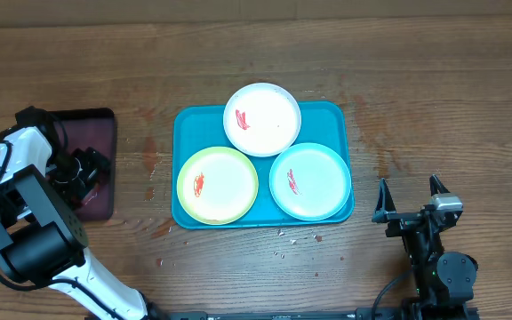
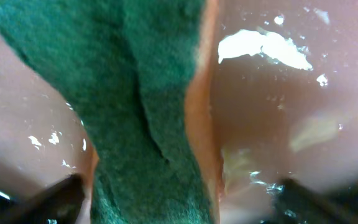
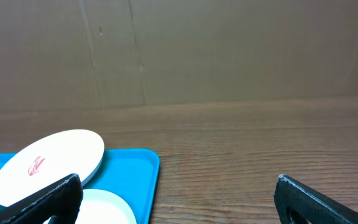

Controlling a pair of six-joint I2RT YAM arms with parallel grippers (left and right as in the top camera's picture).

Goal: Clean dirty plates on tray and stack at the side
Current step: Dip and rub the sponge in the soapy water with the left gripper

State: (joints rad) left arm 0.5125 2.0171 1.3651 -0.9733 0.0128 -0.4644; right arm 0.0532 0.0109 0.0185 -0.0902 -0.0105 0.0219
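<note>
The turquoise tray (image 1: 185, 124) lies mid-table with three plates on it, each with a red smear. The white plate (image 1: 261, 118) is at the back, the yellow-green rimmed plate (image 1: 218, 184) front left, the teal rimmed plate (image 1: 309, 180) front right. My left gripper (image 1: 83, 173) is low over a maroon tray; in its wrist view its fingers (image 2: 179, 199) stand open on either side of a green sponge (image 2: 148, 93) with an orange edge. My right gripper (image 1: 409, 200) is open and empty right of the turquoise tray. Its wrist view shows its fingers (image 3: 178, 199), the white plate (image 3: 48, 165) and the tray corner (image 3: 138, 168).
The black-rimmed maroon tray (image 1: 96, 133) sits at the left edge; its wet surface (image 2: 278, 112) shows white flecks. Small crumbs (image 1: 296, 236) lie on the wooden table in front of the turquoise tray. A cardboard wall (image 3: 179, 50) stands behind the table.
</note>
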